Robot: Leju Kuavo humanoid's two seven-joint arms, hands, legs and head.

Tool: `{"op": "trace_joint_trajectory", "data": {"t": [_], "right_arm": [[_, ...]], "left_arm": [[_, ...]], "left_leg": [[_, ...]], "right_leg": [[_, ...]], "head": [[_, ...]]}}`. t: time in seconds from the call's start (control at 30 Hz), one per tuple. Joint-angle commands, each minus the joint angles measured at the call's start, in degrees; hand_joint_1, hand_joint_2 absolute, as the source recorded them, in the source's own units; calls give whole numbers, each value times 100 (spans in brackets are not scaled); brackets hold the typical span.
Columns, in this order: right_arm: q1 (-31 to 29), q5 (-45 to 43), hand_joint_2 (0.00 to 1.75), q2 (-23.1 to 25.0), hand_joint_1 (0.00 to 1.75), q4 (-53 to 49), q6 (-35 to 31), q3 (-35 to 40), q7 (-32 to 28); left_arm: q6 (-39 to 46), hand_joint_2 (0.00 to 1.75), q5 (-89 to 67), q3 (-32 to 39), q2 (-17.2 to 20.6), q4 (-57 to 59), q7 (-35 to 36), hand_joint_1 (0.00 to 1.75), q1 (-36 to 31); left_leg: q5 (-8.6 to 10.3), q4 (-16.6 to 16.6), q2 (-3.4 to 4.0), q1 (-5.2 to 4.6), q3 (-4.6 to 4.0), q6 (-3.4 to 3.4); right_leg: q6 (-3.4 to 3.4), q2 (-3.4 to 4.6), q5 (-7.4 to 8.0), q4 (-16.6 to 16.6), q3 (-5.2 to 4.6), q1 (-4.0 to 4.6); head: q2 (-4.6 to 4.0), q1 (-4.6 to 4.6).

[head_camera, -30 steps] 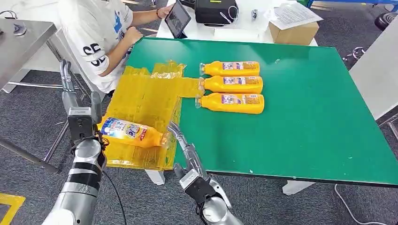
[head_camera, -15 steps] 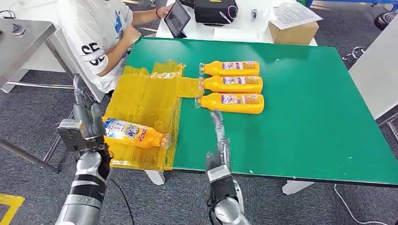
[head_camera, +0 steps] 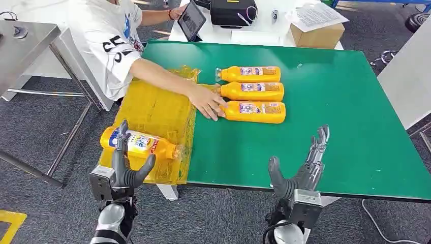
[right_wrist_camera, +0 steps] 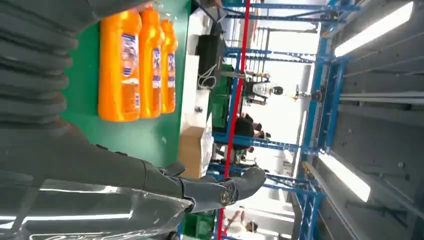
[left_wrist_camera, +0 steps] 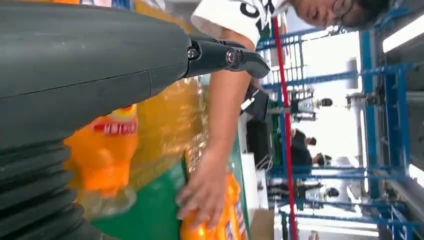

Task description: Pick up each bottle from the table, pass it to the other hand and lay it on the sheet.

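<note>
An orange bottle point(head_camera: 140, 144) point(left_wrist_camera: 102, 150) with a blue and white label lies on its side on the yellow sheet point(head_camera: 157, 104) at the green table's point(head_camera: 335, 101) near left corner. My left hand point(head_camera: 123, 170) point(left_wrist_camera: 100, 65) is just in front of it, fingers apart, holding nothing. Three more orange bottles point(head_camera: 252, 91) point(right_wrist_camera: 142, 62) lie side by side in the table's middle. A person's hand point(head_camera: 208, 101) point(left_wrist_camera: 202, 192) rests on the neck of the nearest one point(head_camera: 256, 112). My right hand point(head_camera: 301, 170) point(right_wrist_camera: 100, 165) stands open at the table's front edge.
The person sits at the far left corner, one arm stretched across the sheet. Behind the table are a tablet point(head_camera: 193, 20), a black case point(head_camera: 234, 11) and a cardboard box point(head_camera: 317, 35). A metal table point(head_camera: 25, 38) stands left, a white panel point(head_camera: 406, 76) right.
My left hand drew back toward me. My right hand swung right along the front edge. The person reached in to the nearest bottle.
</note>
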Motion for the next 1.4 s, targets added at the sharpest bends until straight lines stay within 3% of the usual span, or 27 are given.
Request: {"op": "trace_joint_trajectory", "data": {"t": [0.03,0.37,0.63,0.77,0.93,1.03,1.4], "right_arm": [[102,-192,175,-194,0,225,-27,-230,6],[31,-141,175,-158,0,664,97,-199,6],[-583,446,175,27,0,2082,801,-300,6],[-1386,1044,175,-193,0,3035,1820,-260,877],[-1441,1195,175,-250,0,3089,1843,-237,938],[-1882,1636,175,-467,0,3318,2216,-77,1494],[-2623,2182,175,-691,0,3365,2433,1,1846]], "left_arm": [[7,175,183,-297,-110,-655,-11,0,346],[-35,175,253,-403,-96,-935,22,0,501],[-41,175,266,-571,-62,-618,-2,0,351],[-50,175,179,-579,-33,-308,-50,0,167],[-51,175,178,-573,-35,-314,-51,0,171],[-13,175,33,-575,-34,-217,-69,0,153],[-38,175,-158,-437,-104,58,-191,0,79]], "left_leg": [[-4,-2,-3,6,10,-5],[-5,-5,-2,6,16,-7],[-7,-8,8,9,28,-8],[-4,-15,12,10,37,-11],[-2,-10,-6,11,35,-10],[-5,-10,8,11,42,-8],[-4,-5,6,10,38,-12]], "right_leg": [[-5,2,-3,-6,14,5],[-7,4,-3,-7,19,5],[-10,16,-1,-13,32,8],[-12,21,4,-21,40,9],[-12,3,0,-16,41,10],[-11,19,-1,-19,46,10],[-15,18,-1,-10,43,10]], "head": [[0,2],[0,2],[0,0],[0,2],[0,0],[0,0],[0,0]]}}
